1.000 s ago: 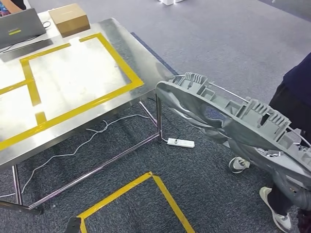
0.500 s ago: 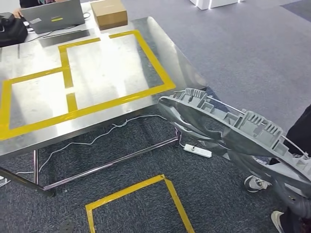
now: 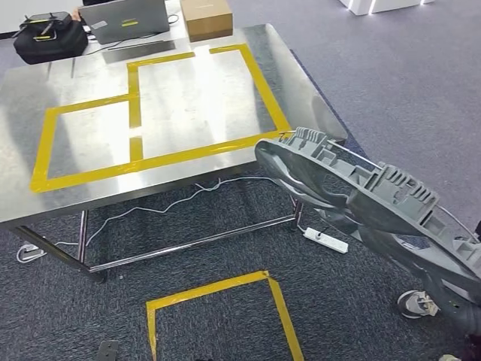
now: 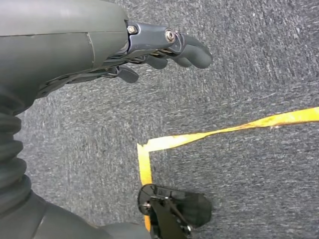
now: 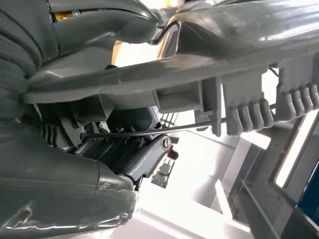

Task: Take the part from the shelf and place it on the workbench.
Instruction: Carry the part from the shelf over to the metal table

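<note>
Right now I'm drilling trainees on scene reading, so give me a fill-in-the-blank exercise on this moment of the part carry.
1. The grey part is held by the ____ robot hand.
2. The tape marking boxes on the steel workbench is ____.
3. The left robot hand hangs over the carpet holding ____.
4. Beside the laptop at the workbench's far edge sits a cardboard ____.

Missing words: right; yellow; nothing; box

- Laptop (image 3: 125, 19), cardboard box (image 3: 205, 18) and black bag (image 3: 49, 37): far table edge.
- Power strip (image 3: 325, 240): carpet.
- Shoe (image 3: 418, 303): a person's.
</note>
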You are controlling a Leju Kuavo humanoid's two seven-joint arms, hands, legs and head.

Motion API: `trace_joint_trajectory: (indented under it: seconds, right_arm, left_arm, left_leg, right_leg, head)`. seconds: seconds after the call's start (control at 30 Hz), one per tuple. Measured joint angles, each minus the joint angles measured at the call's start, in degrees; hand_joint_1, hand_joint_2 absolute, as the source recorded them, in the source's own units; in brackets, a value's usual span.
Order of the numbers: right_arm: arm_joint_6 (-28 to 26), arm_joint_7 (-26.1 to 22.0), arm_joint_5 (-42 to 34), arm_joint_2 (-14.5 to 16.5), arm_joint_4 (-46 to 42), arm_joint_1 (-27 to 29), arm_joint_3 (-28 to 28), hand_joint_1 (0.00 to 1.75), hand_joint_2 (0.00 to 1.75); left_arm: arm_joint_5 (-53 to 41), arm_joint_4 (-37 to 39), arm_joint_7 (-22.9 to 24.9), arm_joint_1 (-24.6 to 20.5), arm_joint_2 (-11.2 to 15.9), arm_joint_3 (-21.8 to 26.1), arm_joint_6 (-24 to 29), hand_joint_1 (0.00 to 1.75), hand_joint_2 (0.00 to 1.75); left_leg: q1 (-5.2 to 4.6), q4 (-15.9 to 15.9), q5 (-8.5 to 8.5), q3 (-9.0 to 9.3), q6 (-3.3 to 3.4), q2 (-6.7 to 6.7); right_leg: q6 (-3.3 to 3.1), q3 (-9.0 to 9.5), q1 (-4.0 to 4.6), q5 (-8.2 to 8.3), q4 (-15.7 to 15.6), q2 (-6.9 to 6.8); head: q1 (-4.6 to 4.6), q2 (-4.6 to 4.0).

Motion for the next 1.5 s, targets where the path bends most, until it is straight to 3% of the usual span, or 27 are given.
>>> trace_joint_trajectory:
  seconds: [0.07,0.1,0.17,0.23,0.27,0.33,0.4,0.43,0.47,0.53,0.6,0.63,0.73,0.8,0.87,0.97,1.03,1.3,1.5]
  right_arm:
    - [0.0,0.0,0.0,0.0,0.0,0.0,-0.2,1.75,1.75]
    - [0.0,0.0,0.0,0.0,0.0,0.0,-0.3,1.75,1.75]
    - [0.2,-0.1,-0.1,0.1,0.0,-0.1,-0.6,1.75,1.75]
    - [0.5,-0.3,-0.3,0.1,-0.1,-0.2,-0.7,1.75,1.75]
    - [0.7,-0.5,-0.4,0.1,-0.1,-0.2,-0.8,1.75,1.75]
    - [0.8,-0.7,-0.6,0.2,-0.2,-0.2,-0.9,1.75,1.75]
    - [0.8,-0.8,-0.6,0.3,-0.2,-0.2,-0.9,1.75,1.75]
    - [0.8,-1.0,-0.6,0.3,-0.2,-0.3,-0.9,1.75,1.75]
    - [0.9,-1.2,-0.7,0.3,-0.2,-0.3,-0.9,1.75,1.75]
    - [0.8,-1.4,-0.6,0.3,-0.5,-0.7,-1.0,1.75,1.75]
    - [0.6,-1.5,-0.6,0.3,-0.8,-1.1,-1.0,1.75,1.75]
    - [0.6,-1.5,-0.5,0.3,-0.9,-1.2,-1.0,1.75,1.75]
    - [0.5,-1.6,-0.5,0.3,-1.1,-1.3,-1.2,1.75,1.75]
    - [0.5,-1.6,-0.5,0.3,-1.2,-1.3,-1.3,1.75,1.75]
    - [0.4,-1.6,-0.5,0.3,-1.3,-1.4,-1.3,1.75,1.75]
    - [0.4,-1.6,-0.4,0.3,-1.3,-1.5,-1.3,1.75,1.75]
    - [-0.1,-1.5,0.2,0.3,-1.3,-1.6,-1.3,1.75,1.75]
    - [-11.2,0.0,13.3,-1.5,-2.1,-2.1,-1.3,1.75,1.75]
    - [-24.4,5.8,34.1,-5.4,-2.4,-2.2,-1.2,1.75,1.75]
  left_arm:
    - [-0.4,0.0,-0.7,-0.2,0.0,0.0,-0.2,0.00,1.75]
    - [-0.6,0.0,-1.0,-0.3,0.0,-0.1,-0.4,0.00,1.75]
    - [-1.1,0.0,-1.4,-0.3,0.0,-0.1,-1.2,0.00,1.75]
    - [-1.8,0.0,-1.6,-0.2,0.1,-0.3,-1.7,0.00,1.75]
    - [-2.1,0.0,-1.6,-0.2,0.1,-0.4,-1.8,0.00,1.75]
    - [-2.5,0.0,-1.6,-0.3,0.2,-0.6,-2.0,0.00,1.75]
    - [-2.6,0.0,-1.6,-0.2,0.2,-0.7,-2.5,0.00,1.75]
    - [-2.6,0.0,-1.6,-0.2,0.2,-0.8,-2.8,0.00,1.75]
    - [-2.7,0.0,-1.6,-0.1,0.2,-0.9,-3.1,0.00,1.75]
    - [-2.9,0.0,-1.7,-0.1,0.3,-1.1,-3.4,0.00,1.75]
    - [-3.0,0.0,-1.8,-0.1,0.3,-1.3,-3.6,0.00,1.75]
    - [-3.1,0.0,-1.9,-0.1,0.3,-1.4,-3.7,0.00,1.75]
    - [-3.1,0.0,-2.0,-0.1,0.4,-1.5,-3.9,0.00,1.75]
    - [-3.1,0.0,-2.0,-0.1,0.4,-1.5,-4.0,0.00,1.75]
    - [-3.2,0.0,-2.0,-0.1,0.4,-1.6,-4.0,0.00,1.75]
    - [-3.2,0.0,-2.1,-0.1,0.4,-1.6,-4.0,0.00,1.75]
    - [-3.2,0.0,-2.2,-0.1,0.3,-1.7,-4.2,0.00,1.75]
    - [-3.5,0.0,-2.3,-0.1,0.1,-1.8,-6.8,0.00,1.75]
    - [-3.1,0.0,-2.0,-0.1,0.2,-1.8,-9.3,0.00,1.75]
  left_leg:
    - [-0.48,-6.7,2.01,3.40,0.68,1.98]
    - [-0.67,-8.2,2.13,4.06,0.96,2.48]
    - [-0.73,-8.8,2.08,4.06,1.48,1.63]
    - [-0.46,-9.2,2.32,4.31,2.11,0.65]
    - [-0.25,-9.4,2.44,4.47,2.40,0.22]
    - [-0.11,-9.4,2.47,4.52,2.75,-0.66]
    - [-0.11,-9.3,2.44,4.55,2.83,-1.54]
    - [-0.07,-9.3,2.42,4.62,2.82,-1.92]
    - [0.00,-9.3,2.38,4.72,2.76,-2.29]
    - [-0.01,-9.1,2.14,4.87,2.30,-2.87]
    - [-0.27,-8.7,1.98,4.66,1.81,-3.18]
    - [-0.41,-8.6,2.07,4.49,2.04,-3.23]
    - [-0.50,-8.8,2.45,4.34,3.79,-3.22]
    - [-0.45,-9.0,2.55,4.41,4.06,-3.20]
    - [-0.34,-9.3,2.63,4.50,3.50,-3.18]
    - [-0.04,-9.6,2.71,4.57,1.33,-3.17]
    - [0.06,-9.7,2.72,4.55,0.76,-3.18]
    - [-0.20,-9.6,2.69,4.45,0.81,-3.18]
    - [-0.58,-9.1,2.40,4.19,1.45,-3.17]
  right_leg:
    - [0.49,0.20,0.31,-0.30,0.1,-0.97]
    - [0.76,0.27,0.45,-0.42,0.1,-1.46]
    - [1.36,0.53,0.55,-0.56,-0.1,-2.47]
    - [1.99,0.24,0.41,-1.50,0.9,-1.50]
    - [2.25,-0.67,0.35,-2.72,3.0,-0.31]
    - [2.55,-4.27,0.26,-6.14,10.4,1.96]
    - [2.72,-7.43,0.27,-7.61,15.9,2.51]
    - [2.75,-7.60,0.25,-6.64,15.6,2.55]
    - [2.78,-6.61,0.17,-4.67,13.0,2.56]
    - [3.04,-3.10,-0.10,-0.77,5.0,2.90]
    - [2.74,-0.99,-0.32,0.55,0.5,3.44]
    - [2.49,-0.87,-0.33,0.45,0.2,3.64]
    - [2.11,-1.00,-0.27,0.73,0.1,3.75]
    - [1.80,-1.04,-0.11,0.72,0.1,3.78]
    - [1.39,-1.07,0.07,0.69,0.2,3.77]
    - [1.08,-1.16,0.26,0.67,0.2,3.76]
    - [1.03,-1.18,0.31,0.68,0.2,3.76]
    - [1.12,-1.07,0.06,0.78,0.0,3.71]
    - [1.60,-1.06,-0.35,0.87,-0.1,3.71]
  head:
    - [0.00,0.00]
    - [0.02,0.00]
    - [0.09,0.00]
    - [0.25,0.00]
    - [0.39,0.00]
    - [0.69,0.00]
    - [0.77,0.00]
    - [0.76,0.00]
    - [0.77,0.00]
    - [0.82,0.00]
    - [0.75,0.00]
    - [0.69,0.00]
    - [0.55,0.00]
    - [0.55,0.00]
    - [0.57,0.00]
    - [0.58,0.00]
    - [0.60,0.00]
    - [0.61,0.00]
    - [0.60,-0.01]
